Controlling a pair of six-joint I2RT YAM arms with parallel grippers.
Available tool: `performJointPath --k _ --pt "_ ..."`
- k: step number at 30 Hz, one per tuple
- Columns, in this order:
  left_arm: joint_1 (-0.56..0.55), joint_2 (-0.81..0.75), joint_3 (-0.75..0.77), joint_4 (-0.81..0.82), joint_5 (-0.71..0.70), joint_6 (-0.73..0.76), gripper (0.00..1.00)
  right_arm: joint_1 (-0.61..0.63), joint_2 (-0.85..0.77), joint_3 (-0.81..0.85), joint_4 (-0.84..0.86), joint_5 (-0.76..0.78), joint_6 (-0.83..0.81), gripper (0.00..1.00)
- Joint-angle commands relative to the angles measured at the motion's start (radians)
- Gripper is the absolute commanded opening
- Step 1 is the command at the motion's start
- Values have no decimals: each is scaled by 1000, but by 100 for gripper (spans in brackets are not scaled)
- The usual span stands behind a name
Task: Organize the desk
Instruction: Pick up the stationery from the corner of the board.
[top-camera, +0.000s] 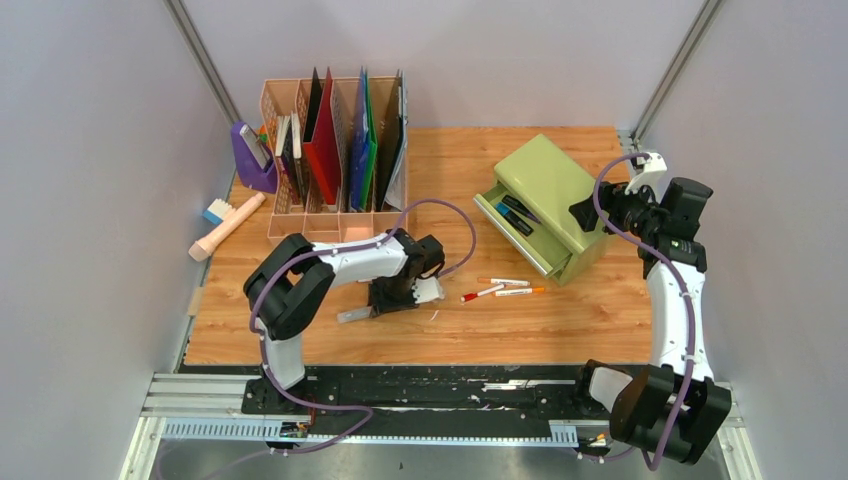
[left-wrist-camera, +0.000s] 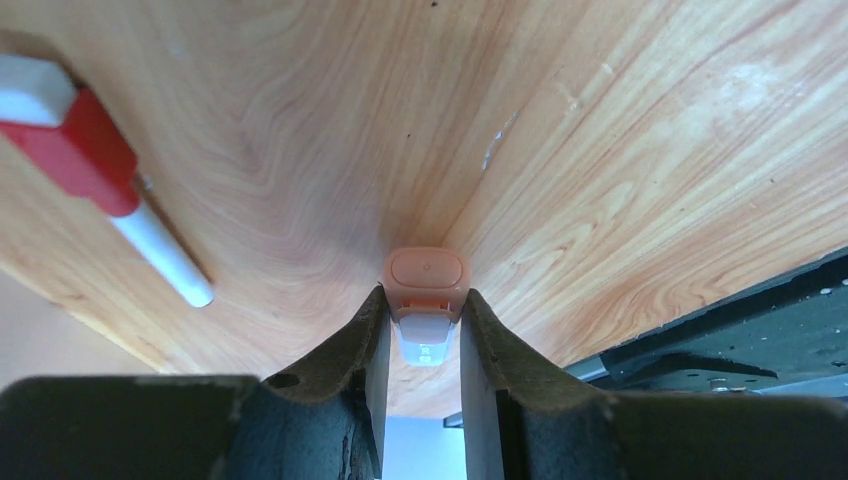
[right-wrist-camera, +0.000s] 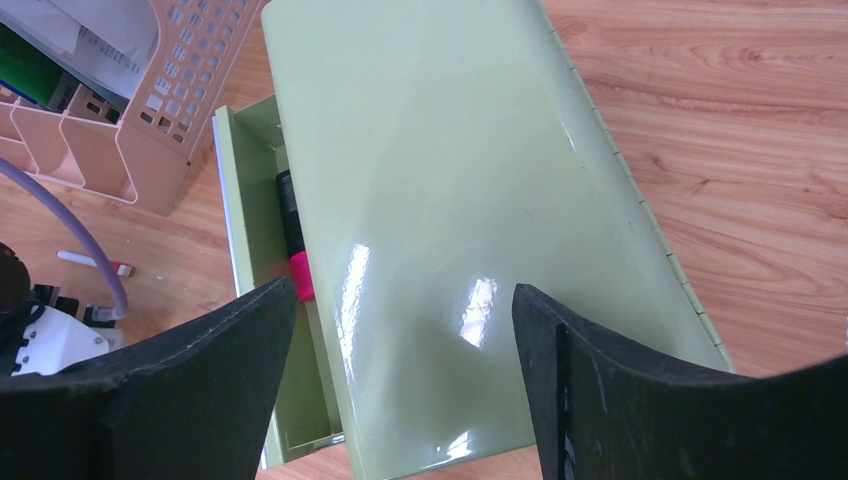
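Left claw (left-wrist-camera: 422, 300) is pinching a small peach-and-white item (left-wrist-camera: 425, 285) between its fingertips, low over the near-middle of the table (top-camera: 600, 310). The table's wood-grain top is filling the centre of the overhead view, behind a black rail (top-camera: 420, 385). Just beyond and to the right, three markers (top-camera: 503, 289) are lying loose on the wood. Farther right, the right claw (right-wrist-camera: 402, 292) is hovering with jaws spread wide over a green drawer cabinet (top-camera: 553, 180), whose drawer is standing open with pens inside. A peach file organizer (top-camera: 335, 150) is standing at the far-left edge, holding folders.
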Motion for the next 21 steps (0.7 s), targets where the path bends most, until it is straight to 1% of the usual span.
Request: performJointPath --k 1,6,15,18,21 --pt "3 -92 43 18 5 44 11 -5 5 2 4 -25 -2 80" --pt "3 -136 105 8 -6 72 0 -5 5 2 4 -24 0 80" --pt "4 -129 360 -33 -44 156 0 -5 -4 4 4 -21 0 80" --pt "3 -107 491 -30 -67 202 0 -5 -7 5 1 -19 0 80" --pt "1 -57 611 -30 -75 280 0 -5 -11 6 1 -20 0 80"
